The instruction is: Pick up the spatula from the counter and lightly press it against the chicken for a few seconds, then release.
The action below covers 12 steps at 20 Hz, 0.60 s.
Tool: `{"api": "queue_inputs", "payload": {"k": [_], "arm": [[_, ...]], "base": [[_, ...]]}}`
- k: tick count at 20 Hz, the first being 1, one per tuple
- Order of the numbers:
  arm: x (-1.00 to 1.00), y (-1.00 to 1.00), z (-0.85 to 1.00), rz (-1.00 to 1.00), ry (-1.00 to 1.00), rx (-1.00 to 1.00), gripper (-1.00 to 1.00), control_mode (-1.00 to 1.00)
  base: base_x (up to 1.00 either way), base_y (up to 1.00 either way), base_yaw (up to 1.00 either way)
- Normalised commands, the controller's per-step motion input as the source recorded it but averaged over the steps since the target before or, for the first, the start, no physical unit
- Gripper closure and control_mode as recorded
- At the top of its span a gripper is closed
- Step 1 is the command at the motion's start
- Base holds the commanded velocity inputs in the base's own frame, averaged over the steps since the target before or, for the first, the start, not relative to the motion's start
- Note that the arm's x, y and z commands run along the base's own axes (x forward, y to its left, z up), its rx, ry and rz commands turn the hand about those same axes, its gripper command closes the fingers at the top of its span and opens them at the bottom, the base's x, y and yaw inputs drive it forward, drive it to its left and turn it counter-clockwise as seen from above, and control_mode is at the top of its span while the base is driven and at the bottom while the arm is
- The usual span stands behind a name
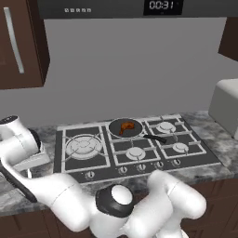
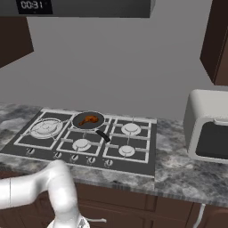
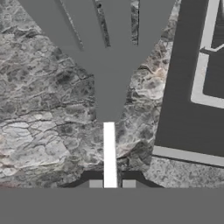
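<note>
Grey wall [image 1: 130, 69], dark wood cabinets [image 1: 32, 46], marbled grey counter [image 2: 178, 173].

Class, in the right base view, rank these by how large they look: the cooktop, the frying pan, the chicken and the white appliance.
Largest to smallest:
1. cooktop
2. white appliance, though the picture's edge cuts it off, so its full size is unsure
3. frying pan
4. chicken, lying inside the pan

One number can be read: 00:31, in light digits on the small clock display [image 1: 161, 5] of the dark panel [image 1: 116, 10] above the stove [image 1: 59, 155]. The row of tiny marks [image 1: 78, 9] on the same panel is too small to read.
</note>
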Motion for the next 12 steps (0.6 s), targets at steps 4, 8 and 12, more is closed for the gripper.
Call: {"api": "queue_inputs", "payload": {"k": [4,8,12], "arm": [[-0.26,-0.93,0.53,0.08,-0.03,0.07,1.00,-1.00],[-0.22,-0.99,0.48,0.09,0.00,0.07,1.00,-1.00],[-0.11,-0.98,0.57,0.13,0.00,0.08,1.00,-1.00]], "base": [[0.00,0.00,0.00],[0.00,0.00,0.00],[0.00,0.00,0.00]]}}
